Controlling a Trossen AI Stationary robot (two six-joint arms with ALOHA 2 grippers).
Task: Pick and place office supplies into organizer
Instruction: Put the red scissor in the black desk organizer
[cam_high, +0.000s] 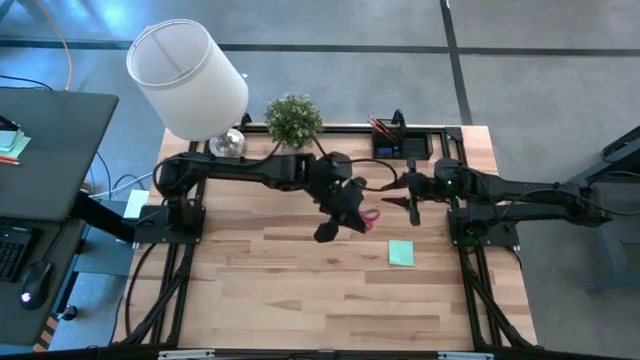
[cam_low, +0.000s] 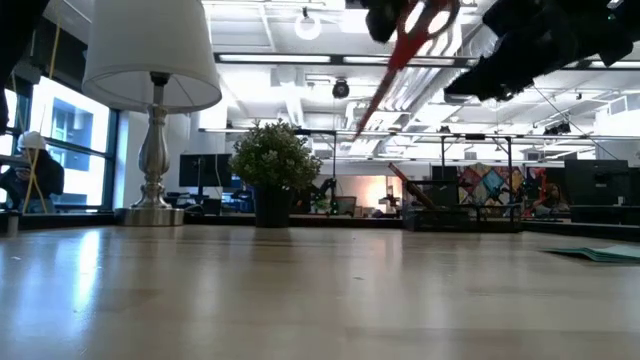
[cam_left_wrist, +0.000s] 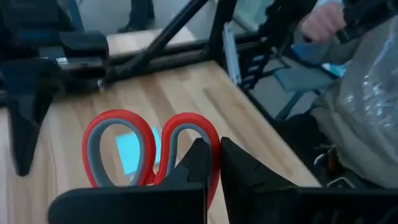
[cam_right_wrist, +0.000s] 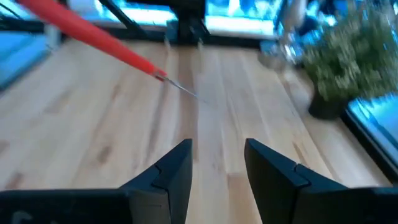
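Note:
The red-handled scissors hang in the air over the table's middle, held by my left gripper, which is shut on them. In the low view the scissors slant down from the gripper, with the blade end lowest. My right gripper stands open just to their right with nothing between its fingers; the scissors' blade end shows ahead of it. The mint-green sticky-note pad lies flat on the table nearer the front. The black organizer stands at the far edge. My left gripper pinches the rim of one handle loop between its two fingers, and the other loop stands free beside it. The scissors are lifted clear of the table. They hang tilted below the fingers, with the blades slanting downward.
A potted plant and a white-shaded lamp stand at the far left of the table. Orange pencils stick out of the organizer. Bare wood lies toward the near edge. A person sits beyond the table's near edge.

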